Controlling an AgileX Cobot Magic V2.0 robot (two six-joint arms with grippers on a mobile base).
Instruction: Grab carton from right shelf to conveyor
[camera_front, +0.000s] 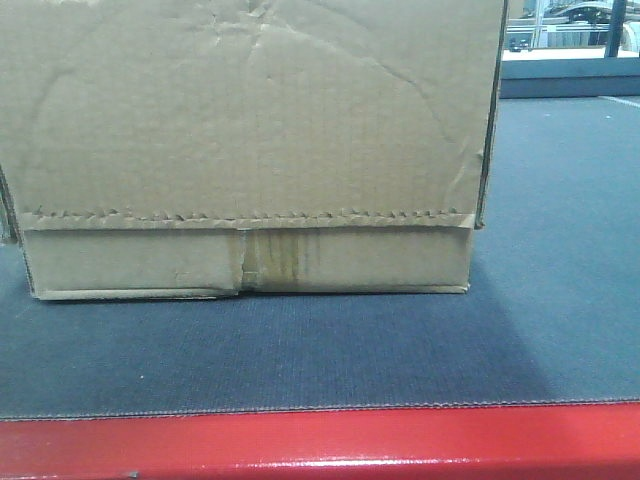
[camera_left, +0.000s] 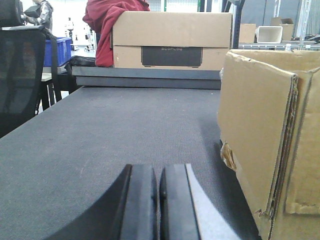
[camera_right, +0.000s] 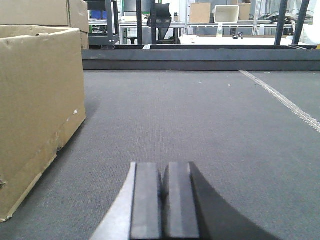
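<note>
Cardboard carton sits on conveyor (red edge); left gripper, right gripper clenched, empty.

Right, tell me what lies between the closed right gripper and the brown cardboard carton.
Nothing: only bare dark grey woven belt separates the right gripper from the carton, per the right wrist view.

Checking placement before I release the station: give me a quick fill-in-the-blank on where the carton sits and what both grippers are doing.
1. The carton rests on the dark grey belt of the ____.
2. The front edge of the conveyor is coloured ____.
3. The left gripper and right gripper both have their jaws ____, holding nothing.
4. In the left wrist view the carton lies to the ____ of the gripper.

Missing words: conveyor; red; shut; right
</note>
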